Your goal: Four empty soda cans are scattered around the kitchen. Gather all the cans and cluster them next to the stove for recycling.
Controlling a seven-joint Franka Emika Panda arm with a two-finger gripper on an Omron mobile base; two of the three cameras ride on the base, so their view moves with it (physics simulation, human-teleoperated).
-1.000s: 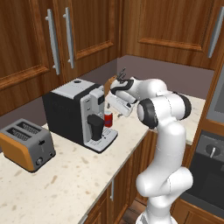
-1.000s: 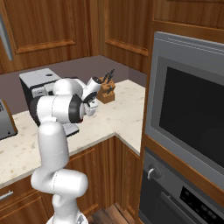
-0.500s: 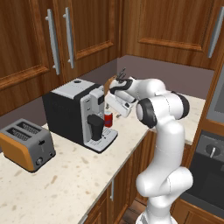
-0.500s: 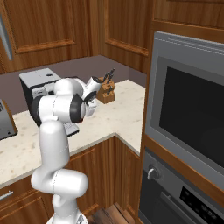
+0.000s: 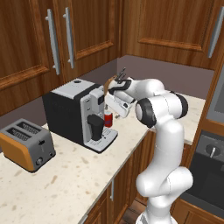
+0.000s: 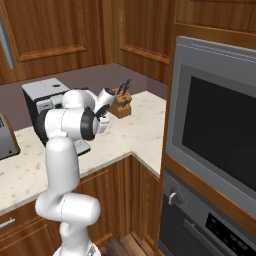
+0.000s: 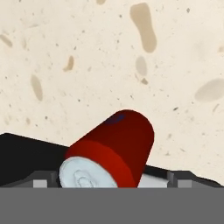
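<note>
A red soda can (image 5: 108, 119) with a silvery top stands upright on the speckled counter, right beside the coffee machine's drip tray. My gripper (image 5: 109, 108) hangs just above it, pointing down, open. In the hand view the soda can (image 7: 114, 151) fills the lower middle, and my gripper (image 7: 112, 182) is spread wide to either side of its top, with no finger touching it. The stove is out of view.
The black and silver coffee machine (image 5: 73, 109) stands left of the can, with an orange toaster (image 5: 25, 148) further left. A knife block (image 6: 121, 103) sits at the counter's back corner. A built-in oven (image 6: 216, 135) rises on the right. Wall cabinets hang above.
</note>
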